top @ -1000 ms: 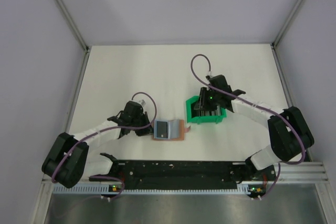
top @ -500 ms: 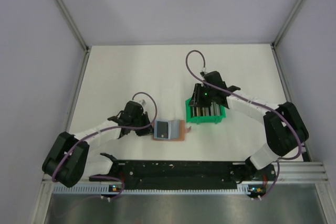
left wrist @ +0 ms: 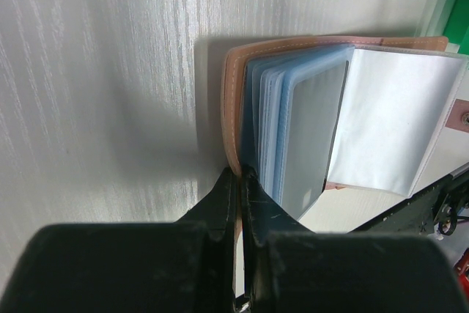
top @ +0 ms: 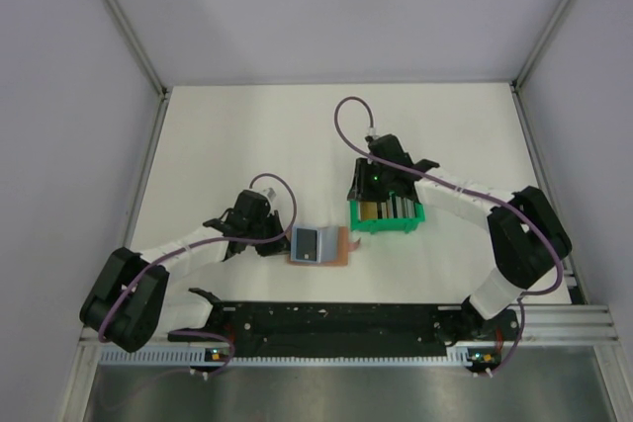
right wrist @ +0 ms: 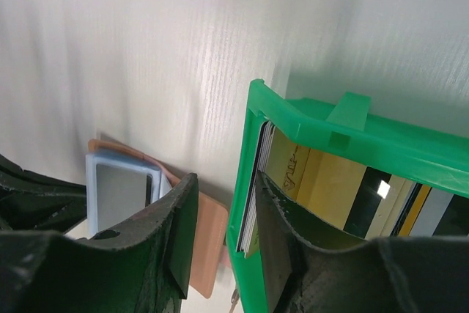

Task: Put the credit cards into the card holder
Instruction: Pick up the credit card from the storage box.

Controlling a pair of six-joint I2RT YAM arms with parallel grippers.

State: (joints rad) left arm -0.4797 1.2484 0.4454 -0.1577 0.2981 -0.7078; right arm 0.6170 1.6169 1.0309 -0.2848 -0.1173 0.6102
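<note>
One tan leather folding card holder lies open on the white desk. Its clear sleeves are fanned, and one grey card shows in the front one. The left gripper, at the holder's 9 o'clock edge, is pinched tight on the tan cover. One green plastic tray sits near, at 2 o'clock from the holder. It holds several credit cards on edge, yellow-gold and black among them; an exact count cannot be told. The right gripper hangs at the tray's 10 o'clock corner, jaws partly apart astride its wall, holding nothing.

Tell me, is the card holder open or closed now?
Open. The card holder lies spread, its clear sleeves fanned and the tan cover folded out flat.
</note>
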